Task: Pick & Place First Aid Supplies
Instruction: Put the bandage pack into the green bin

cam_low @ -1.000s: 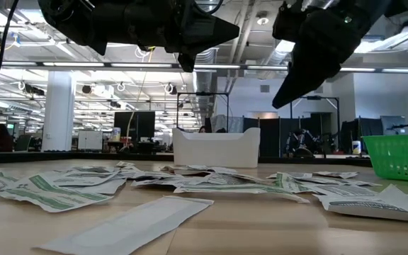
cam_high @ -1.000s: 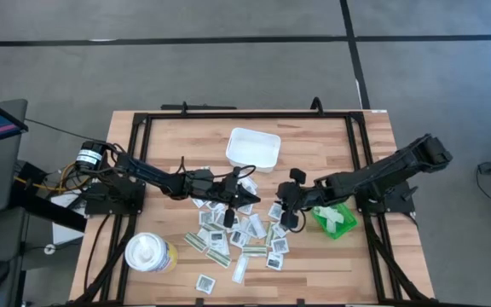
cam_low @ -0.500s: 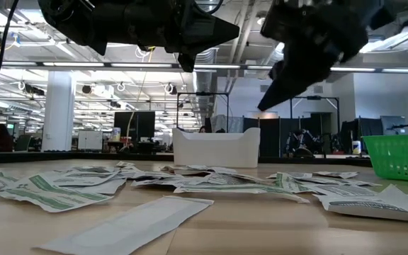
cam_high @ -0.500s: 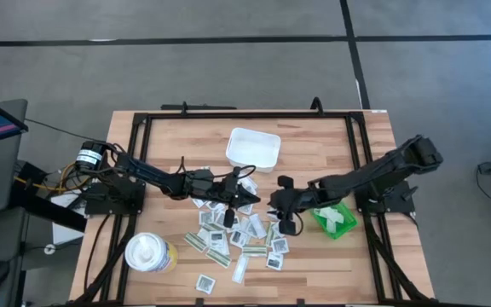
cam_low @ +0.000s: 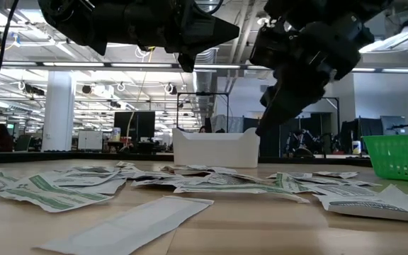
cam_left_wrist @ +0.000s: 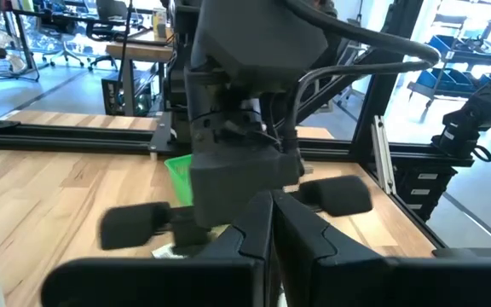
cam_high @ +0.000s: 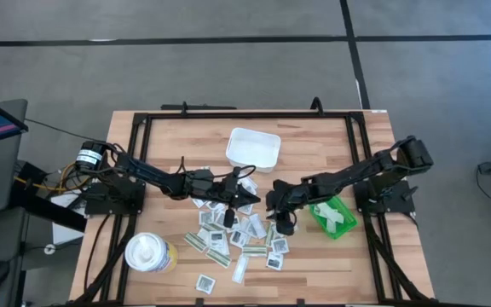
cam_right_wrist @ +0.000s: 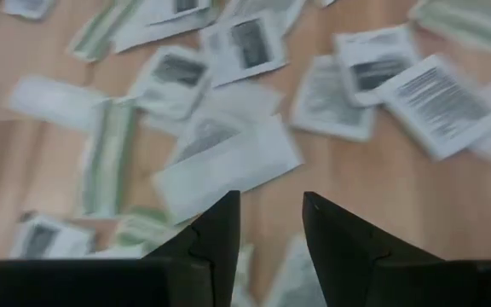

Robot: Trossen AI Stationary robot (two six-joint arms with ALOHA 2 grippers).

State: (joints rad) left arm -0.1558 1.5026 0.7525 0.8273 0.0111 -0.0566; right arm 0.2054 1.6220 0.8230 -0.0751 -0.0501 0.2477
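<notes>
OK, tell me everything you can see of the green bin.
The green bin is a small bright-green plastic basket with latticed, perforated walls, seen clearly in the low view. It stands upright on the wooden table at its right side, just right of the scattered packets. White packets lie inside it. The right arm reaches over its far edge; whether they touch cannot be told.

One camera hangs overhead, looking straight down on the whole pale wooden counter (cam_high: 314, 145). A second sits at counter height, facing level across the scattered white packets (cam_low: 190, 185) towards the room. Each wrist camera looks past its own claw, the left one across the table at the right arm, the right one down close over the same packets (cam_right_wrist: 228, 166).
</notes>
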